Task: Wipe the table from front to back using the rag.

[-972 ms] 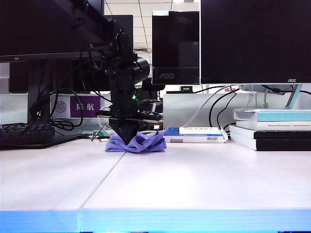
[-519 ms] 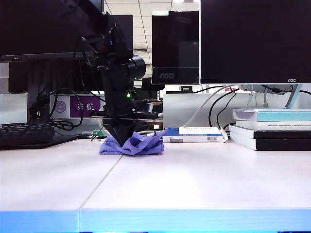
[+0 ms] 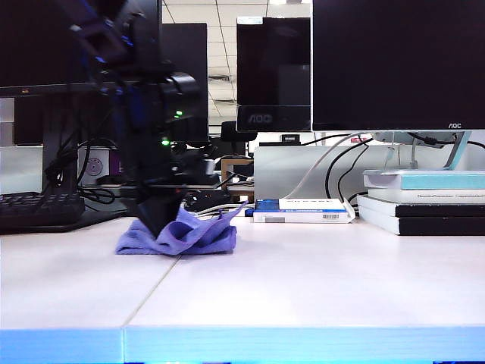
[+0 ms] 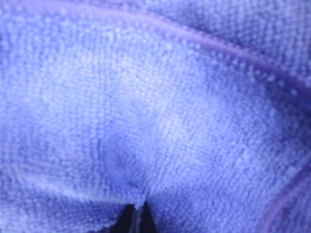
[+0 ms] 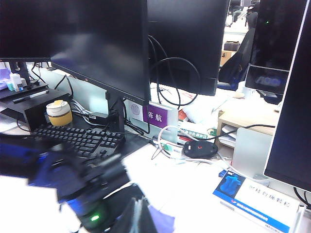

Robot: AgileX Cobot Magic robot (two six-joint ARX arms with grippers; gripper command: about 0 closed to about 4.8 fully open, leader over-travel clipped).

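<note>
The left gripper (image 3: 161, 226) points straight down at the table (image 3: 318, 280), its jaws closed together and pinching a fold of the rag (image 3: 182, 235); in the left wrist view the two dark finger tips (image 4: 130, 221) meet with a tuck of rag (image 4: 160, 121) gathered between them. The rag lies bunched on the table directly under and around the left gripper, spreading flat to the left of it and rising in crumpled folds to the right, across the thin seam line (image 3: 155, 284) in the table top. The rag is soft lavender-blue terry cloth with a fuzzy looped pile and a stitched hem that runs as a raised ridge across the left wrist view. The table is flat, pale whitish wood-grain with a light blue front edge (image 3: 303, 345). The right gripper (image 5: 136, 216) shows only as dark closed tips at the lower edge of the right wrist view, holding nothing, above the blurred left arm (image 5: 73, 179) and a corner of rag (image 5: 163, 221); it is outside the exterior view. Behind the rag a flat blue-and-white carton (image 3: 303, 210) lies on the table, with a stack of books (image 3: 424, 201) further right, a black keyboard (image 3: 42, 208) at the left, and dark monitors (image 3: 398, 64) at the back
</note>
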